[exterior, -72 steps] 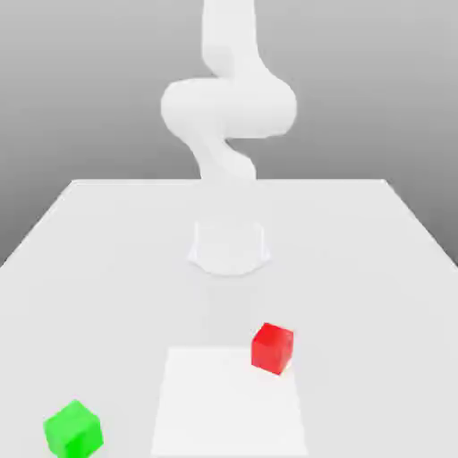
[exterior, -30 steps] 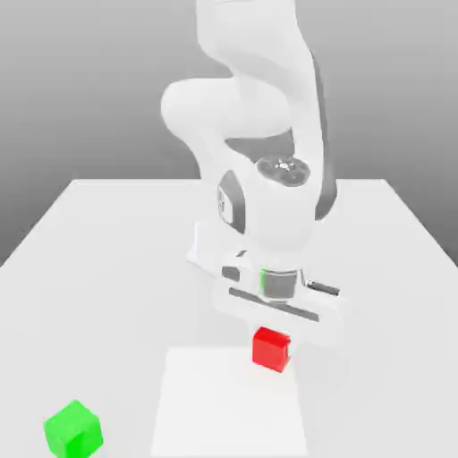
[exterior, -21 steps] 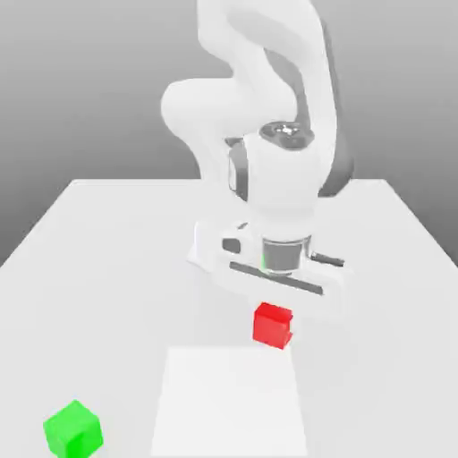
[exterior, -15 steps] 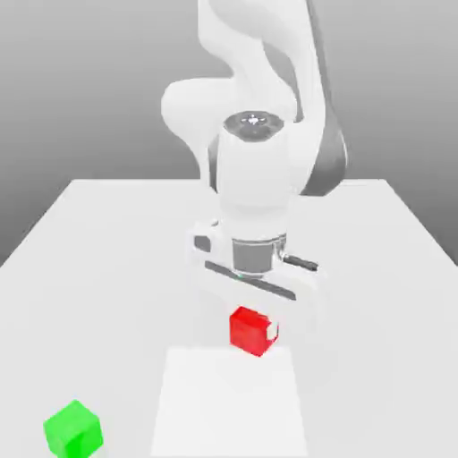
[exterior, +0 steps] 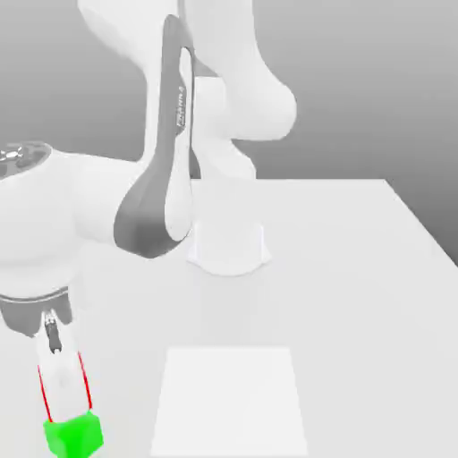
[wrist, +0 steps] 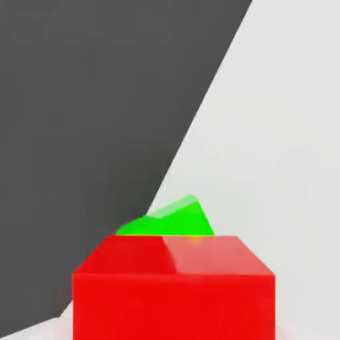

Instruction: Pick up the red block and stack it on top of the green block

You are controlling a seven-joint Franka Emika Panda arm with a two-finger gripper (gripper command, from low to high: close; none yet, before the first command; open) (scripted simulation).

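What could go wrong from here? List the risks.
1. The red block sits right above the green block, but the green one peeks out to one side in the hand view, so the two may not be lined up. It could land crooked and slide off.
2. The green block stands near the table edge; a nudge from the claw could push it off.
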